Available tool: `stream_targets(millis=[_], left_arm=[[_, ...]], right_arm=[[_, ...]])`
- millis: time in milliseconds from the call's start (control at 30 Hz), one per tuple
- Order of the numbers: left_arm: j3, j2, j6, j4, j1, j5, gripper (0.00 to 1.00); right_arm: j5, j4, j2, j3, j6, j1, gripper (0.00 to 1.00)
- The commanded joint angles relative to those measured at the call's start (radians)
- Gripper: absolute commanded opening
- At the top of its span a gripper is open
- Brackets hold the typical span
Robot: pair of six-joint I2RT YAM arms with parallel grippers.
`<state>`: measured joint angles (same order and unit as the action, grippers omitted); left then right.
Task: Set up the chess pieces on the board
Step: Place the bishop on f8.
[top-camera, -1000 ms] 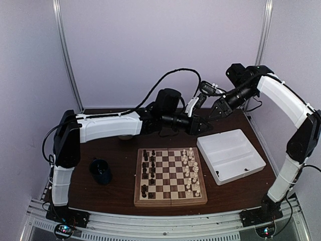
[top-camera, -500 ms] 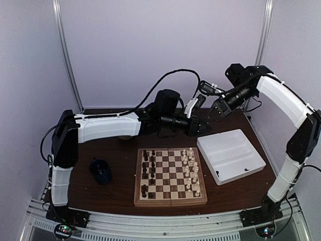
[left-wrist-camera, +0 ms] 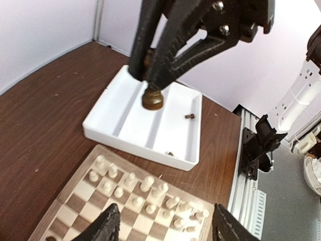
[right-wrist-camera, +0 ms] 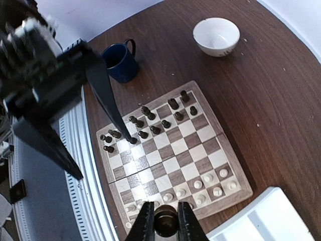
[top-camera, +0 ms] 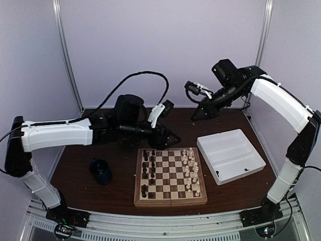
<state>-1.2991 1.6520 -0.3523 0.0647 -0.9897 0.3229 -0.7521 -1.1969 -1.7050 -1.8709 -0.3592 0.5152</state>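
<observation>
Chess pieces [top-camera: 189, 173], tiny turned wooden men in dark brown and pale cream, mostly stand on the square checkered wooden board [top-camera: 170, 173]. The cream set fills the two rows on the side nearer the right gripper [right-wrist-camera: 165, 211]. The dark set lines the two rows on the opposite side, below the left gripper [left-wrist-camera: 165, 216], and seems to have a few gaps. One dark brown piece [right-wrist-camera: 165, 223] is off the board, pinched between the right gripper's narrow fingers high above the dark wooden table [left-wrist-camera: 45, 130], with the board below and ahead of it. The left gripper's fingers are spread wide and hold nothing. Beside the board, the white rectangular three-compartment tray [left-wrist-camera: 125, 143] is nearly bare. Two small dark specks [left-wrist-camera: 189, 116] remain in it, too small to identify. I judge the task nearly done: the held piece needs placing, and perhaps those last bits.
</observation>
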Motion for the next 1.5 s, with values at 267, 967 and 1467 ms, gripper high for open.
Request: stream_targets(millis=[267, 967, 1467], left_arm=[[0.449, -0.671, 0.043, 0.174, 0.19, -0.478, 0.69], [0.521, -0.826, 0.012, 0.27, 0.203, -0.513, 0.7], [0.513, -0.801, 0.003, 0.264, 0.203, -0.502, 0.7]], right_arm=[[0.123, 0.312, -0.21, -0.039, -0.039, 0.281, 0.09], [0.256, 0.239, -0.681, -0.39, 0.026, 0.416, 0.09], [0.267, 0.23, -0.699, -0.353, 0.039, 0.421, 0.09]])
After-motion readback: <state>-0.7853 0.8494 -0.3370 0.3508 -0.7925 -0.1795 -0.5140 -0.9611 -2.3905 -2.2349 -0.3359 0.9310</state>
